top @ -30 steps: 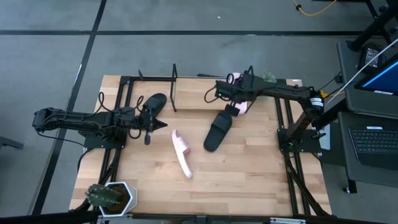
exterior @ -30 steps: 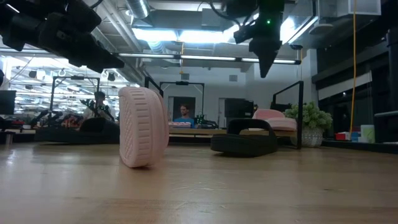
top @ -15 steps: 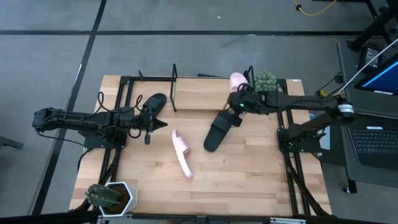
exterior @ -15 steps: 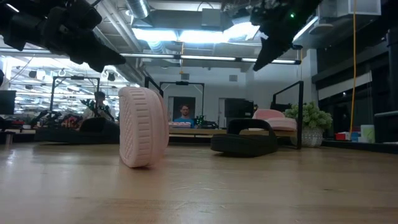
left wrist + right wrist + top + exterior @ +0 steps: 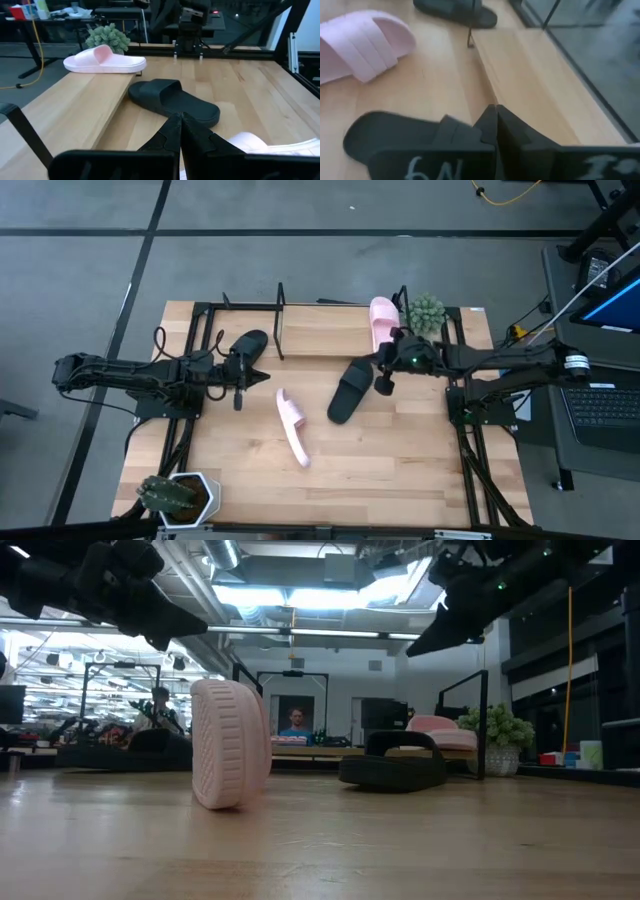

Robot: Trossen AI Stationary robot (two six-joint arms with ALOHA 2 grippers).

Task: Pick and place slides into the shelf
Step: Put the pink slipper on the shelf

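The right gripper (image 5: 382, 385) has swung off the low black-framed wooden shelf (image 5: 320, 332), fingers pressed together and empty, over the black rubber slide (image 5: 350, 390) on the bench (image 5: 400, 470). Behind them a pale pink wide-strap slide (image 5: 383, 321) now rests on the shelf: one placed. The left gripper (image 5: 237, 395), fingers shut, waits beside another black slide (image 5: 243, 346); the second pink slide (image 5: 292, 425) lies between.

two black slides (image 5: 350, 390) (image 5: 244, 346), two pale pink slides (image 5: 293, 426) (image 5: 384, 322), one shelf (image 5: 320, 330), two potted plants (image 5: 427, 310) (image 5: 175, 495), two arms
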